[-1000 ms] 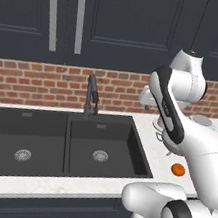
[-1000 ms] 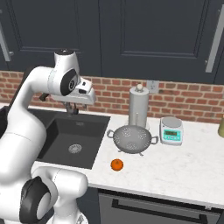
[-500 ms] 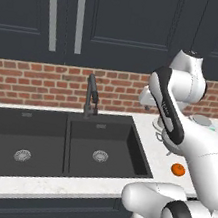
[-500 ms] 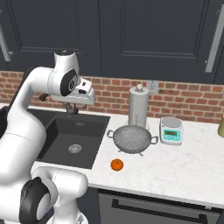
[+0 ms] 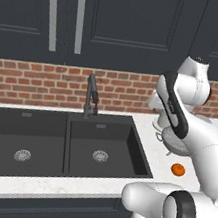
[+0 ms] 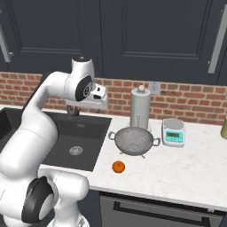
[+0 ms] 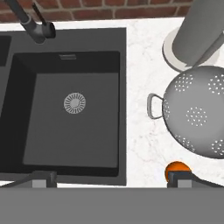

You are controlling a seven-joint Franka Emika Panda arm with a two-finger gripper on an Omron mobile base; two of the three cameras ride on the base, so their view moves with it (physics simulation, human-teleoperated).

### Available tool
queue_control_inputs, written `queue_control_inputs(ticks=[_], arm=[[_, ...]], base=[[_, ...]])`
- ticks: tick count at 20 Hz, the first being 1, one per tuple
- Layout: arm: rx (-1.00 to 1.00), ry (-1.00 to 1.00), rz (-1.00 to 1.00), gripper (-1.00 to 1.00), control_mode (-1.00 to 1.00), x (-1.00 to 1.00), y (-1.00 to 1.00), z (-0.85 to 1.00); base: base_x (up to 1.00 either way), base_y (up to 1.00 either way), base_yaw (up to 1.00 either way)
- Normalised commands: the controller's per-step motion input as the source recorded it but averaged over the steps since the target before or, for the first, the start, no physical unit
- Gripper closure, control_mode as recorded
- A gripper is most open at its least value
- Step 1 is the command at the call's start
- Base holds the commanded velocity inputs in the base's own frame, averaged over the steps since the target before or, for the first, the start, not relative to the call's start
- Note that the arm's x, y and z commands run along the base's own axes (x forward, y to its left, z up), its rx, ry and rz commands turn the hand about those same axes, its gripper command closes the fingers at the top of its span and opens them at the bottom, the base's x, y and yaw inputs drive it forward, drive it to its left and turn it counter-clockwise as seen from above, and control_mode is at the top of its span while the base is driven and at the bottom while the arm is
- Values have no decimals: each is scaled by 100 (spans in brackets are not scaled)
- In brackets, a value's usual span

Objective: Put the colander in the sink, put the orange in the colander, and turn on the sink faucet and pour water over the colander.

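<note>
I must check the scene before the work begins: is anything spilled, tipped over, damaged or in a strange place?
Nothing stands out. The colander stands upright on the counter beside the sink, the orange lies on the counter in front of it, and both basins look dry, with no water at the sink faucet.

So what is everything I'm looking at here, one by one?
sink: one, black, two basins, set in the counter
drains: two, silver, one in each basin
faucet: one, dark grey, behind the sink, no water running
colander: one, light grey, on the counter right of the sink
orange: one, orange, on the counter in front of the colander
paper towel roll: one, grey, behind the colander
scale: one, white, right of the colander
counter: one, white marble
brick wall: red
cabinets: dark
gripper: one, dark fingertips spread, holding nothing
</note>
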Motion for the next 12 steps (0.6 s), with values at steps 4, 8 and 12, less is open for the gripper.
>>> queue_control_inputs(ticks=[4,8,12], arm=[[0,4,0,-100,-100,0,-73,-48],[0,10,0,-100,-100,6,-60,-52],[0,9,0,-100,-100,9,-53,-53]], base=[[0,0,0],[0,0,0],[0,0,0]])
